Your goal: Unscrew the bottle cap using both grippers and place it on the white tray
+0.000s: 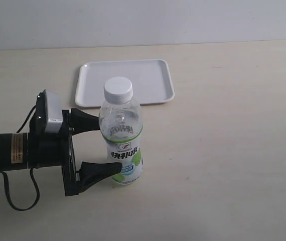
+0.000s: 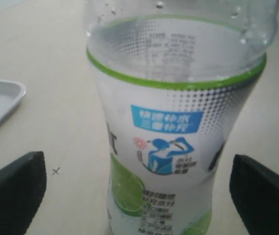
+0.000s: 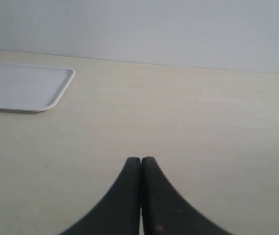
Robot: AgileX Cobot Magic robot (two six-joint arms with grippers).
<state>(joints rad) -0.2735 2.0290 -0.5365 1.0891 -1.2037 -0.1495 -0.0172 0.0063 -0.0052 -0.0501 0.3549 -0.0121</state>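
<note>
The clear bottle point(image 1: 121, 138) stands upright on the table with its white and green label facing front, and the white cap point(image 1: 118, 89) is on its neck. My left gripper point(image 1: 106, 143) is open, one finger on each side of the bottle's lower body with a gap to each. In the left wrist view the bottle point(image 2: 174, 122) fills the middle, with a gap between it and each black fingertip point(image 2: 17, 188). The white tray point(image 1: 124, 82) lies behind the bottle. My right gripper point(image 3: 140, 161) is shut on nothing over bare table; it does not show in the exterior view.
The pale table point(image 1: 223, 150) stretches to the right of the bottle. A corner of the white tray point(image 3: 22, 87) shows in the right wrist view, and its edge point(image 2: 0, 105) in the left wrist view. A light wall rises behind the table.
</note>
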